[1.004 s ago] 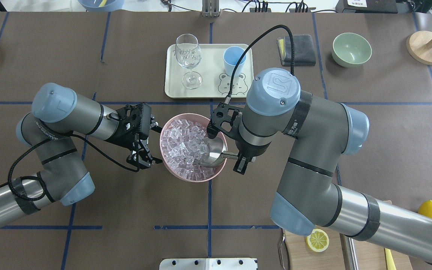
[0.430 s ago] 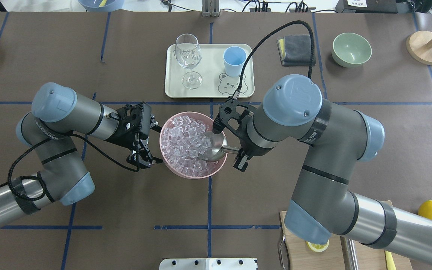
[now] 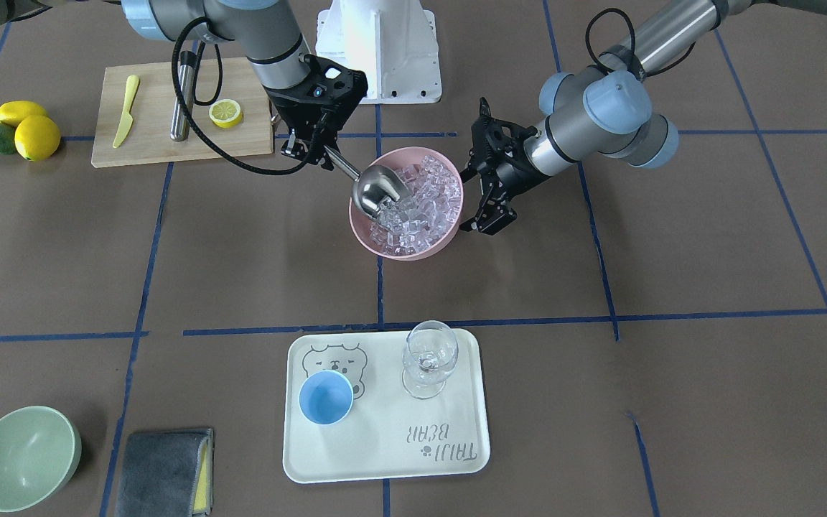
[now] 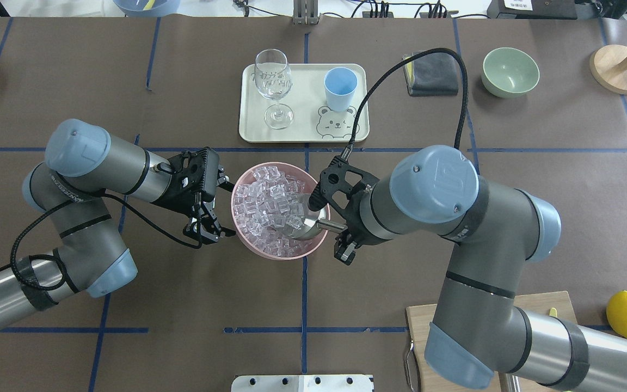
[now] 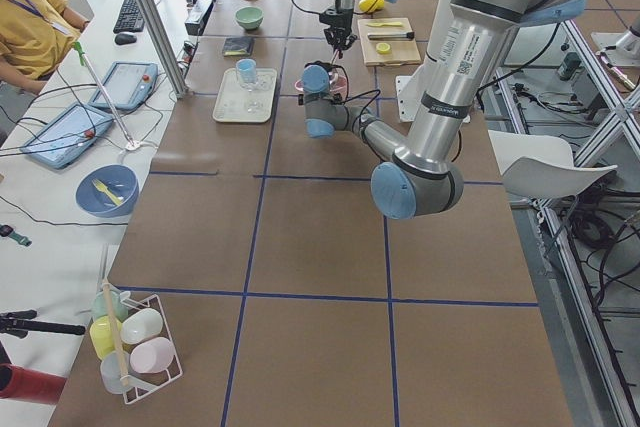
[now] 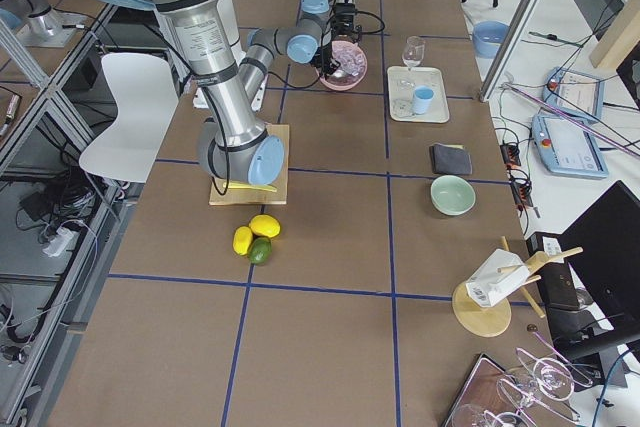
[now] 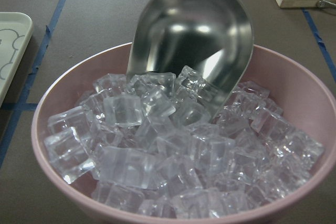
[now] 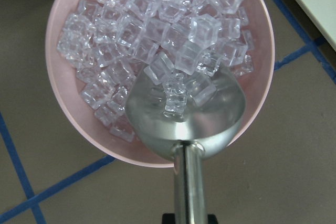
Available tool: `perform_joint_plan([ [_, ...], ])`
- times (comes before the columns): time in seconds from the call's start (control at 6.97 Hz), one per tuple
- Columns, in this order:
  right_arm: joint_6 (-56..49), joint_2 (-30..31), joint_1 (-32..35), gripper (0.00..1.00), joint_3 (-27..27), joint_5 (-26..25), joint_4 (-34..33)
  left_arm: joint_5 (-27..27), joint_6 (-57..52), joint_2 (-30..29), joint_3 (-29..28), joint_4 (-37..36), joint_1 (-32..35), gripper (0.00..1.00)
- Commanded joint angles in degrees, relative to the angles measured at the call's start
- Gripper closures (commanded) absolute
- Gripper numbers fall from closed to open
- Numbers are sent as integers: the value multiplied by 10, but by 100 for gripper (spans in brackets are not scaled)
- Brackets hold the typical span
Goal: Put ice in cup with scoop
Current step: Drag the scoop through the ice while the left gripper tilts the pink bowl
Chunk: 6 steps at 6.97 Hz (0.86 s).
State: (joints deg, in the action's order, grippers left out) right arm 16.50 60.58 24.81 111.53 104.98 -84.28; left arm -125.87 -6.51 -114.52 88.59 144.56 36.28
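The steel scoop (image 4: 309, 219) lies tilted in the right side of a pink bowl (image 4: 270, 255) full of ice (image 4: 267, 204). Its mouth is dug into the cubes, and a few sit in its trough (image 8: 178, 95). My right gripper (image 4: 339, 231) is shut on the scoop's rod handle (image 3: 338, 164) just outside the bowl's rim. My left gripper (image 4: 208, 230) is open and empty, close beside the bowl's left rim. The light-blue cup (image 4: 340, 87) stands empty on a cream tray (image 4: 302, 133) beyond the bowl. It also shows in the front view (image 3: 326, 397).
A clear wine glass (image 4: 273, 81) stands on the tray left of the cup. A pale green bowl (image 4: 510, 71) and a grey cloth (image 4: 428, 73) sit far right. A cutting board (image 3: 169, 136) with knife, lemon half and steel cylinder lies near my right arm's base, lemons (image 3: 26, 133) beside it.
My right arm's elbow and wrist have swung right and toward the table's near edge. The scoop has stayed in the bowl and more ice now covers its mouth. The left arm has not moved.
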Motion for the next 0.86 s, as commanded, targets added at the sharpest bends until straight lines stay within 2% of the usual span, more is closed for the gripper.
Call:
perform_joint_plan([
  [0.0, 32, 15, -21, 100, 4, -32, 44, 0, 0, 0, 0, -1, 3, 0],
  [0.29, 42, 50, -20, 100, 4, -33, 114, 0, 0, 0, 0, -1, 4, 0],
  [0.72, 42, 57, -19, 100, 21, -31, 119, -1, 0, 0, 2, -1, 6, 0],
])
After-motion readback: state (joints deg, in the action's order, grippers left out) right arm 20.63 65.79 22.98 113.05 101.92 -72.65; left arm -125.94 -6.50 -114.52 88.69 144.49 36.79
